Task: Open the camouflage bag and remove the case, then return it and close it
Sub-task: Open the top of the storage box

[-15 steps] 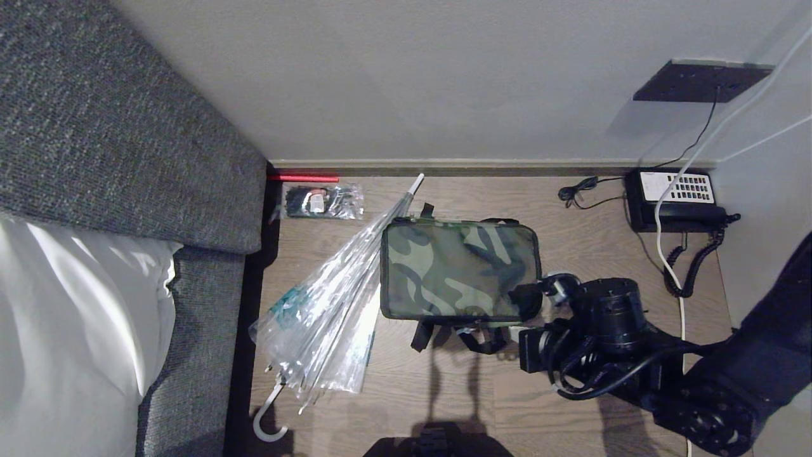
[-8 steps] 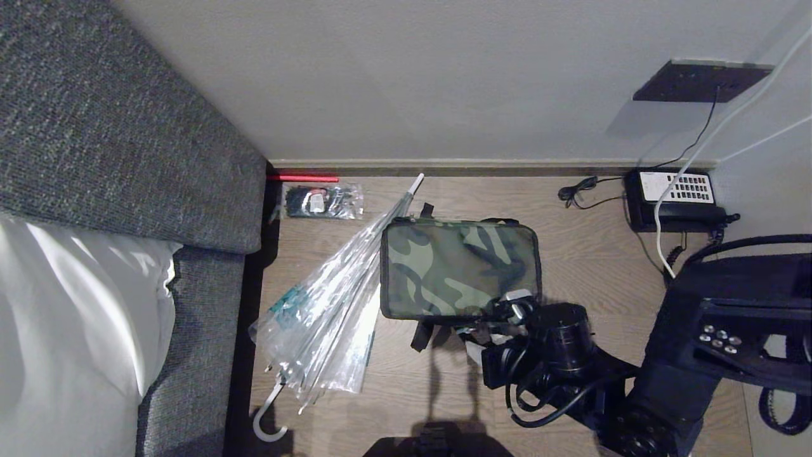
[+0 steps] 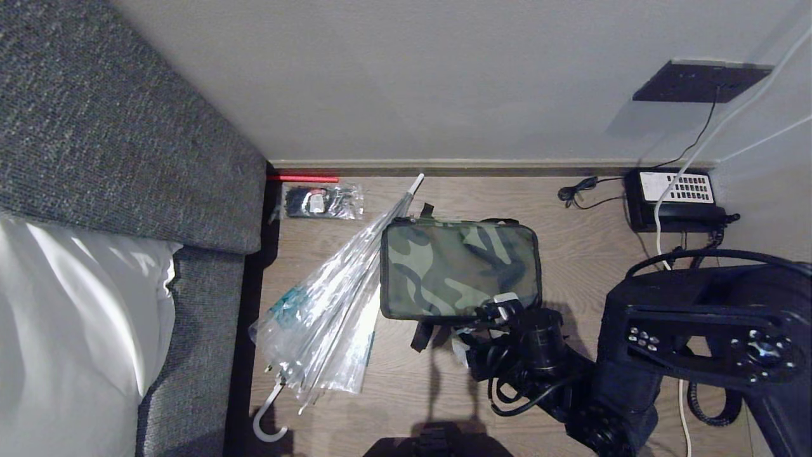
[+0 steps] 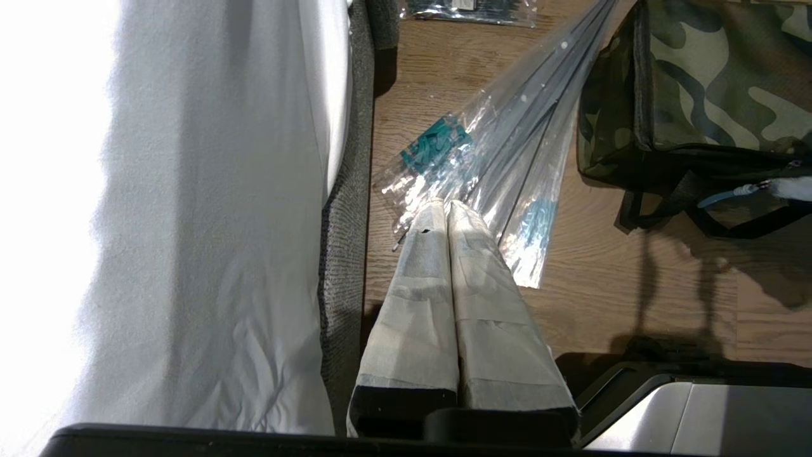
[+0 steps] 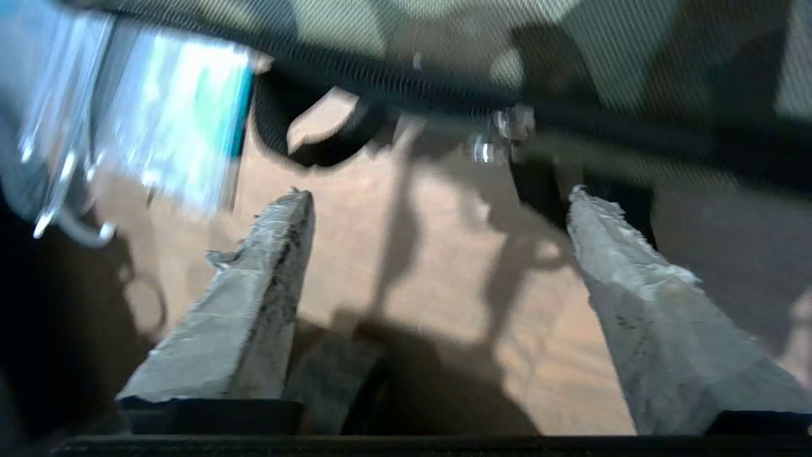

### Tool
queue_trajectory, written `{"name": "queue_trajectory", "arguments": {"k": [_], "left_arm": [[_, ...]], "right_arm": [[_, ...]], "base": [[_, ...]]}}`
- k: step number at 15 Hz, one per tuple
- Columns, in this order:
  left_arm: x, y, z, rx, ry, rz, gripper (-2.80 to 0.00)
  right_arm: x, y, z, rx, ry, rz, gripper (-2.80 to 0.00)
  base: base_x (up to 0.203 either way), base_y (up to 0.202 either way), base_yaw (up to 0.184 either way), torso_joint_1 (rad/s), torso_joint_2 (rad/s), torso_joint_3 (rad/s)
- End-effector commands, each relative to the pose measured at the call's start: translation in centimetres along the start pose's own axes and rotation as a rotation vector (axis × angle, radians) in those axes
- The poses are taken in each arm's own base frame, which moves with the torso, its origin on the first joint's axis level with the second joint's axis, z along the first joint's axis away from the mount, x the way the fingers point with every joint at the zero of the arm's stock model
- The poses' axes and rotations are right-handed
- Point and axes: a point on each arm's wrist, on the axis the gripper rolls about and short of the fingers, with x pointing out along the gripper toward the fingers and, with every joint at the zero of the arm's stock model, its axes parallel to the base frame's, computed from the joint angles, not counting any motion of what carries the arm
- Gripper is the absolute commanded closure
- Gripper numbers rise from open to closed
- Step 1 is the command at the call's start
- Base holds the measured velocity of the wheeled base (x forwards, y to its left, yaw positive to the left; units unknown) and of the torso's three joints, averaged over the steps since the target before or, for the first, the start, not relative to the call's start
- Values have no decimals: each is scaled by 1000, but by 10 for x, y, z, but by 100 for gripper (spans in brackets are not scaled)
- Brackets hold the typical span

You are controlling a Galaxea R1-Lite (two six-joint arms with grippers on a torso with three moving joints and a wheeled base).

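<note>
The camouflage bag (image 3: pixel 460 270) lies zipped shut on the wooden floor, with its black straps trailing off the near edge. The case is hidden. My right gripper (image 3: pixel 483 322) hangs low at the bag's near right corner, open, with nothing between its taped fingers. In the right wrist view this gripper (image 5: pixel 438 195) faces the bag's near side (image 5: pixel 634 38). Metal zipper pulls (image 5: pixel 504 124) sit just beyond its fingertips, apart from them. My left gripper (image 4: pixel 446 206) is parked and shut, over the floor between the bed and the bag (image 4: pixel 717 76).
A clear folded umbrella (image 3: pixel 330 298) leans against the bag's left side. A black-and-white telephone (image 3: pixel 675 200) with coiled cord and cables sits at the back right. A grey sofa (image 3: pixel 127 127) and white bedding (image 3: pixel 76 330) fill the left. A plastic packet (image 3: pixel 323 202) lies by the wall.
My right arm swung from the bag's right end round to its near right corner and came lower. Its gripper went from shut to open. The bag has not moved.
</note>
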Motion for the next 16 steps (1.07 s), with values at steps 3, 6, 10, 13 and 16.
{"name": "queue_trajectory", "arguments": {"k": [3,6,10,13,16], "left_arm": [[0,0,0,0,-1,0,0],[0,0,0,0,1,0,0],[0,0,0,0,-1,0,0],[0,0,0,0,-1,0,0],[0,0,0,0,-1,0,0]], "right_arm": [[24,-1,-16,3,0,-5,-280],[30,-3,-18,15,-17,-10,-280],[33,-3,-16,21,-91,2,-280],[35,-4,-20,20,-88,-2,0],[35,-3,-18,-21,-137,10,0]], "base": [[0,0,0,0,0,0],[0,0,0,0,0,0],[0,0,0,0,0,0],[0,0,0,0,0,0],[0,0,0,0,0,0]]}}
